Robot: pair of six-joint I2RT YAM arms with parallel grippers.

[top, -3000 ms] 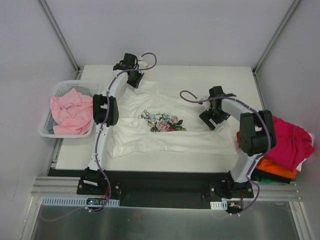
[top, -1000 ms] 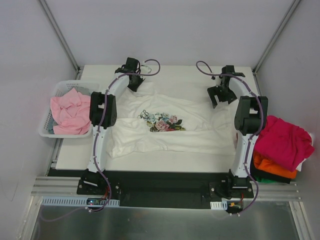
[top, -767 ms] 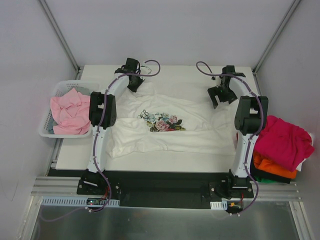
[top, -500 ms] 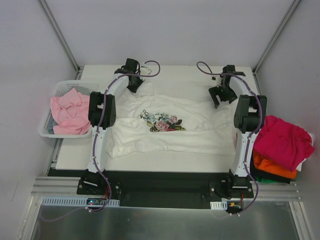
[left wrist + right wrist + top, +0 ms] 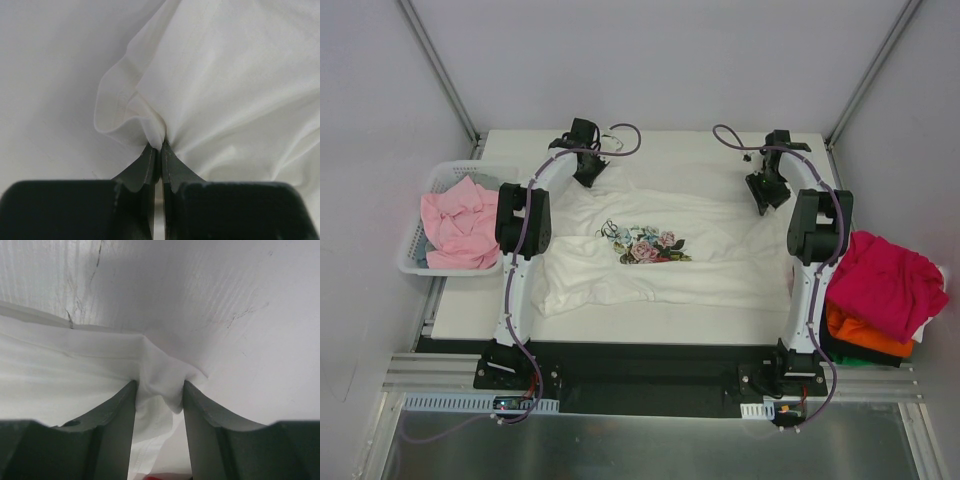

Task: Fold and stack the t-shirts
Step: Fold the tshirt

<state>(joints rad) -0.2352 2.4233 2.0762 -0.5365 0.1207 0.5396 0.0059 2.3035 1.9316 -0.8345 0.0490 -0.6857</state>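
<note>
Fingers [image 5: 117, 425] of the right gripper [image 5: 159, 390] had narrowed from wide apart onto a far corner of the white floral t-shirt [image 5: 620, 280], spread across the table [image 5: 670, 145]. Whether they were firmly clamped could not be told. The left gripper [image 5: 160, 147] remained pinched on the opposite corner, so the fold appeared imminent.

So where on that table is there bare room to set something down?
Bare table runs along the far edge beyond the white shirt, between the left gripper and right gripper; a thin strip fronts its near hem. Crowded: the centre, basket left, shirt pile right.
</note>
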